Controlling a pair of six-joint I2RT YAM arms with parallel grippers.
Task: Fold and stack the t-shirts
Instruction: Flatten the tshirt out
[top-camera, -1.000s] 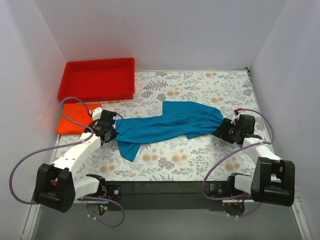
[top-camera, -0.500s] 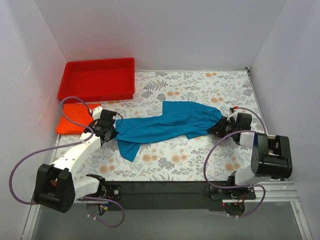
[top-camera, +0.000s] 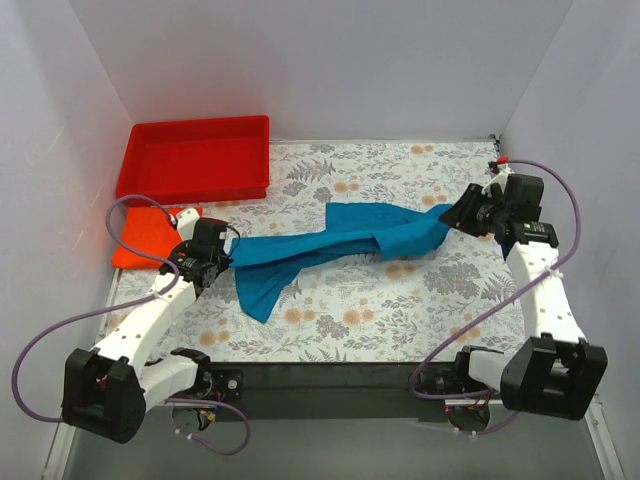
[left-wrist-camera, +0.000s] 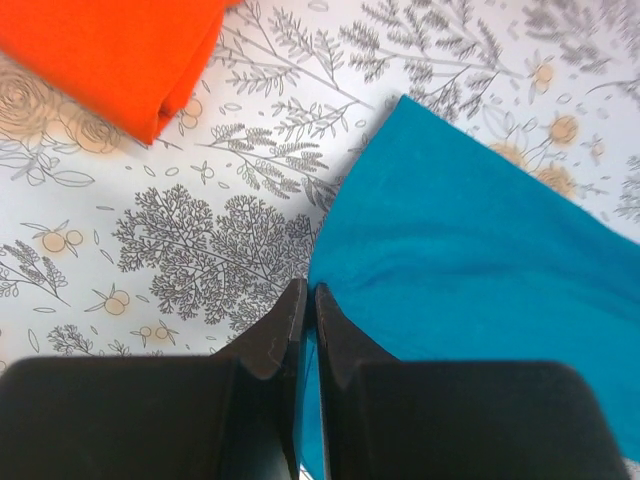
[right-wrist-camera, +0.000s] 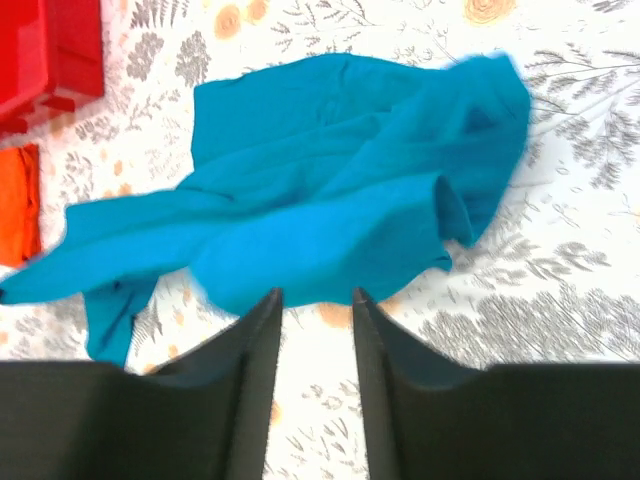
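At left, left gripper (left-wrist-camera: 305, 292) pinches the teal shirt (left-wrist-camera: 470, 250); right gripper (right-wrist-camera: 315, 296) gapes empty; orange shirt (left-wrist-camera: 110, 50) lies partly cut off

Plain teal-blue t-shirt (top-camera: 340, 245), plain bright orange-red t-shirt (top-camera: 140, 238), solid red tray (top-camera: 195, 160). Table cover (top-camera: 400, 320) is white with a grey leaf-and-branch print and small orange flowers. Left arm (top-camera: 150, 315) and right arm (top-camera: 540, 290) are white with black joints; cables (top-camera: 577, 215) are purple and walls (top-camera: 300, 60) pale white.
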